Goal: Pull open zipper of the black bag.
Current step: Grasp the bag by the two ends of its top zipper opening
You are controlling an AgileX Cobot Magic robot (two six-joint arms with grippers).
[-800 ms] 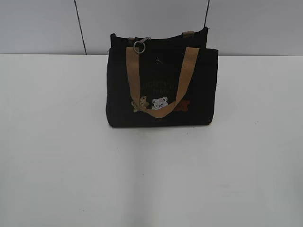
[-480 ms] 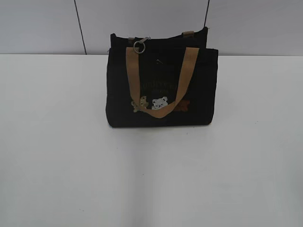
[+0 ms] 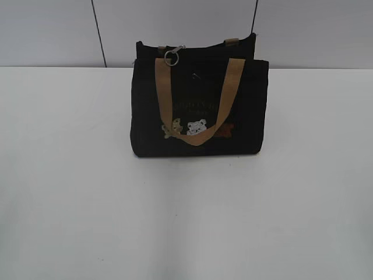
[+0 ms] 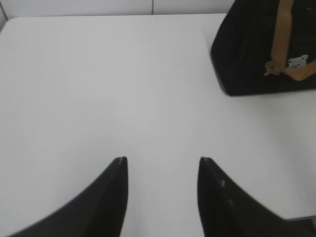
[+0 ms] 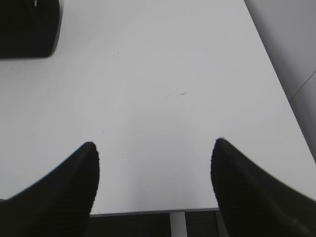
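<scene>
- The black bag (image 3: 199, 102) stands upright at the far middle of the white table (image 3: 87, 192), close to the grey wall panels (image 3: 52, 32).
- Its zipper (image 3: 172, 55), a silver pull with a round ring, hangs at the top left of the bag, beside the near tan handle (image 3: 166, 96).
- Small bear pictures (image 3: 197, 126) sit low on the front.
- The left gripper (image 4: 160, 165) is parted with bare table between its fingers; the bag lies far right of it, well apart.
- The right gripper (image 5: 155, 148) is spread wide and holds nothing; the bag's corner shows far left.
</scene>
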